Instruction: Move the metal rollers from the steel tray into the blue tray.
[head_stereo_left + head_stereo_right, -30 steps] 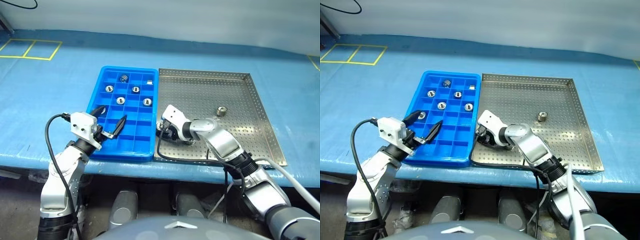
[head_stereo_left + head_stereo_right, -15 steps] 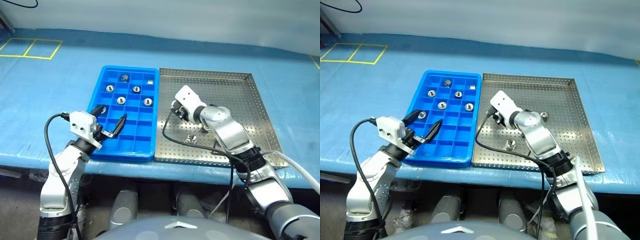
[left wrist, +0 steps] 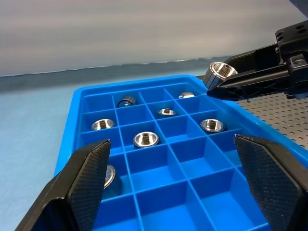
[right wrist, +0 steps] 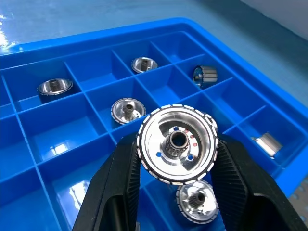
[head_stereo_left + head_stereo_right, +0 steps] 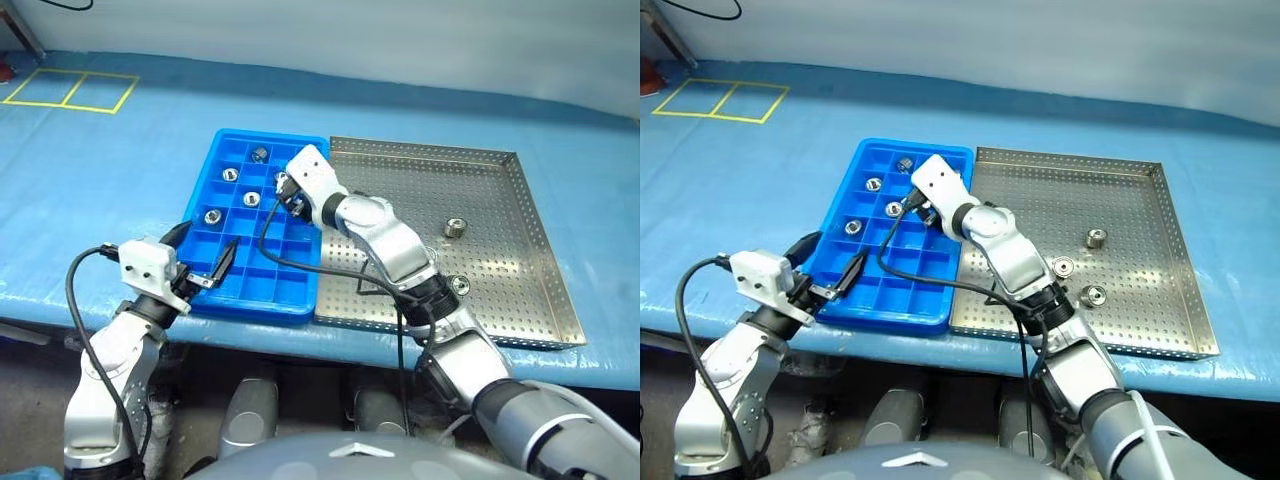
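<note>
My right gripper (image 5: 285, 190) hangs above the back half of the blue tray (image 5: 270, 290), shut on a shiny metal roller (image 4: 177, 143) whose face points at the wrist camera. The left wrist view also shows this held roller (image 3: 219, 73) over the tray's right side. Several rollers (image 4: 128, 109) lie in the tray's back compartments. Three rollers (image 5: 1096, 238) lie on the steel tray (image 5: 400, 190), toward its right and front. My left gripper (image 5: 203, 250) stands open at the blue tray's front left corner, with nothing between its fingers (image 3: 89, 178).
A darker grey round piece (image 4: 204, 75) and a small whitish block (image 4: 267, 143) sit in back compartments of the blue tray. Both trays rest side by side on a blue table cover (image 5: 120, 170). A black cable (image 5: 340, 270) trails from my right wrist across the trays.
My right gripper rose from the front left of the steel tray and swung left over the blue tray with a roller in its grip. The camera shifted. The left gripper stayed open.
</note>
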You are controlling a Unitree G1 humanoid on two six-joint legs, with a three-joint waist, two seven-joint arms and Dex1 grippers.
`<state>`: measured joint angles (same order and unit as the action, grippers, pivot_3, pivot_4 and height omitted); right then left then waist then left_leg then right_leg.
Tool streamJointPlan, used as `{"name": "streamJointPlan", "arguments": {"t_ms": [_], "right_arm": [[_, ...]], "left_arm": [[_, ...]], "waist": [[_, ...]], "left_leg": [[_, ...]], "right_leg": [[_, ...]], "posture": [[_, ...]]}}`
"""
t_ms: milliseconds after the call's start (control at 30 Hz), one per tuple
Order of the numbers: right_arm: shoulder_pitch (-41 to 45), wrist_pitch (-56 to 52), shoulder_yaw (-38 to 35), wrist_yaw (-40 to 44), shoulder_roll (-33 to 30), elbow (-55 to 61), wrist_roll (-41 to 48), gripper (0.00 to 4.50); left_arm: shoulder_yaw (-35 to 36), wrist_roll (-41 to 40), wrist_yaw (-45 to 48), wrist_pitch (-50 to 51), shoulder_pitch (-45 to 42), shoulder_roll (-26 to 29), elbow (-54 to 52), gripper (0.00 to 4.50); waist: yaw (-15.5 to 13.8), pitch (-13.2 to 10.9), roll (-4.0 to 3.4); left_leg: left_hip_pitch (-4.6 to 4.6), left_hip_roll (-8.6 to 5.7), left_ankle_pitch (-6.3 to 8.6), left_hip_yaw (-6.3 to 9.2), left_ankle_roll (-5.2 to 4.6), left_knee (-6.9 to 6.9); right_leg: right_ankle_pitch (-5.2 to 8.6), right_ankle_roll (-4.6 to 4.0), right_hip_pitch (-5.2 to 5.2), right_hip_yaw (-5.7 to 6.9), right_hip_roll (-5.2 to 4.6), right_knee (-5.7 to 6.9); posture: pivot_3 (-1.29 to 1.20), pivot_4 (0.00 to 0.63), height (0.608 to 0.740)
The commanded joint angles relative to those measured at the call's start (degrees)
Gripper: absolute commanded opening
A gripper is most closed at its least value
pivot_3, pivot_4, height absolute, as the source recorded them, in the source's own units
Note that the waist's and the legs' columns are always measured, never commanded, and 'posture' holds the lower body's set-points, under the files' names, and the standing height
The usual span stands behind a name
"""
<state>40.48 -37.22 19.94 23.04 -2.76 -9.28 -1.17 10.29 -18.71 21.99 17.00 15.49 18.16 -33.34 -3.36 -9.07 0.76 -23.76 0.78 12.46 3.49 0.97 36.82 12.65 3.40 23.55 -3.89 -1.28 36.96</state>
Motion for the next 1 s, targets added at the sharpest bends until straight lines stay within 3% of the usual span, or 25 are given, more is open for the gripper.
{"name": "streamJointPlan", "arguments": {"t_ms": [33,267,467,500,633,867,1000], "right_arm": [[1.65,3.37,0.16,0.22,1.72,-2.58,-0.19,1.72],[-1.44,2.53,0.11,2.55,2.26,-4.18,0.77,1.72],[-5.72,-1.35,0.52,4.96,0.82,1.4,1.79,1.72],[-6.28,-2.08,0.47,5.22,0.6,2.47,2.03,2.44],[-8.28,-4.24,-1.68,2.9,-0.34,9.32,2.11,3.59],[-10.2,-8.61,-8.67,-0.39,-1.96,20.36,4.95,3.59],[-13.6,-12.22,-14.3,-3.0,-5.28,29.38,5.39,3.59]], "left_arm": [[1.09,-0.86,-0.82,-1.04,1.07,-0.26,-4.02,4.5],[0.77,-1.13,-1.22,-0.78,1.22,-0.06,-3.96,4.5],[-0.24,-1.43,-0.11,-0.25,-1.24,0.58,-2.2,4.5],[-0.34,-1.51,0.21,-0.15,-1.74,0.75,-1.88,4.5],[-1.26,-2.24,2.23,0.88,-5.77,2.04,0.07,4.5],[-4.76,-3.74,8.64,2.01,-15.47,5.26,5.73,4.5],[-9.59,-4.1,15.22,2.52,-25.86,6.48,11.77,4.5]], "waist": [[-0.48,-0.01,-0.01],[-1.64,-0.01,-0.02],[-1.72,0.0,0.0],[-1.68,0.01,0.01],[-1.55,0.01,0.0],[0.79,0.0,-0.01],[1.67,0.0,-0.01]], "left_leg": [[-0.01,0.0,0.0,0.0,0.0,0.0],[0.03,0.01,-0.04,0.0,0.06,-0.22],[0.08,0.0,-0.06,0.01,0.11,-0.46],[0.09,-0.01,-0.07,0.01,0.12,-0.5],[0.12,-0.02,-0.11,0.03,0.18,-0.61],[0.11,-0.03,-0.17,0.03,0.27,-0.61],[0.1,-0.02,-0.18,0.13,0.27,-0.65]], "right_leg": [[0.0,0.0,0.01,0.0,0.0,0.0],[0.08,-0.06,0.07,0.01,0.01,-0.03],[0.13,-0.16,0.09,0.03,0.0,-0.06],[0.14,-0.17,0.09,0.03,-0.01,-0.07],[0.16,-0.18,0.1,0.05,-0.02,-0.09],[0.28,0.06,0.1,0.04,-0.02,-0.08],[0.16,0.11,0.11,0.1,0.02,-0.03]], "posture": [[0.33,0.15,0.74],[0.31,0.15,0.74],[0.26,0.15,0.74],[0.25,0.15,0.74],[0.2,0.15,0.74],[0.1,0.15,0.74],[0.07,0.15,0.74]]}}
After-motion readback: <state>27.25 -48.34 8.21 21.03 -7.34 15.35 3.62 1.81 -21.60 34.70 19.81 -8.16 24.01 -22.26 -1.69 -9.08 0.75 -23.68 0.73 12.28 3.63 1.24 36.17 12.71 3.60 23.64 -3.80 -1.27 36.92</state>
